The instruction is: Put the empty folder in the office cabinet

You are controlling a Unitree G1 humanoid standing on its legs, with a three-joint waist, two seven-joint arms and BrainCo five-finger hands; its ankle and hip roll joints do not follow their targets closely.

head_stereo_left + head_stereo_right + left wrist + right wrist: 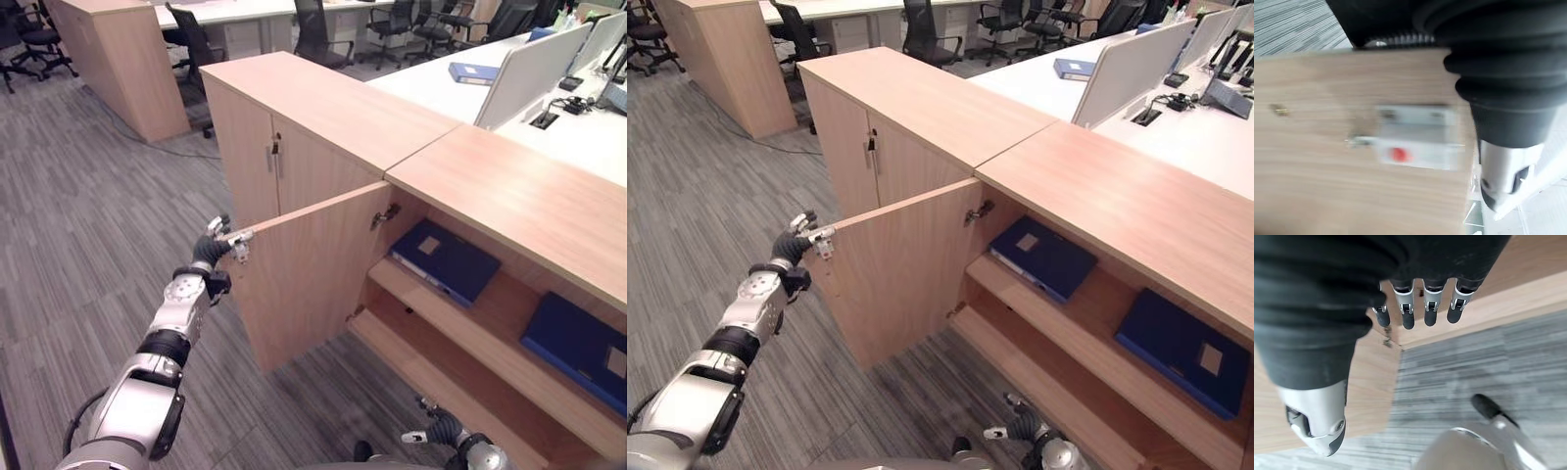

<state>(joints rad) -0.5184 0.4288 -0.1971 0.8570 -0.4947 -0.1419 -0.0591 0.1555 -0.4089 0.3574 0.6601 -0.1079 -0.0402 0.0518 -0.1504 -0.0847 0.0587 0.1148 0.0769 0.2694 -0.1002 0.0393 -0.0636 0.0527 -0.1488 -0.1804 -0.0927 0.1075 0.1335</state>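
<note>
The office cabinet (509, 186) stands with its door (304, 284) swung wide open. My left hand (208, 253) is at the door's top outer corner beside the white latch (1415, 137), fingers spread open behind the door's edge and thumb (1503, 181) just past it. Two dark blue folders lie on the upper shelf, one (446, 259) near the hinge and one (578, 348) further right. My right hand (1029, 427) hangs low before the bottom shelf, its fingers (1430, 308) straight, holding nothing.
A second closed cabinet (294, 108) adjoins on the left. Another blue folder (473, 71) lies on the white desk (431, 83) behind, next to a grey divider (529, 73). Office chairs (196, 44) stand further back on grey carpet (78, 225).
</note>
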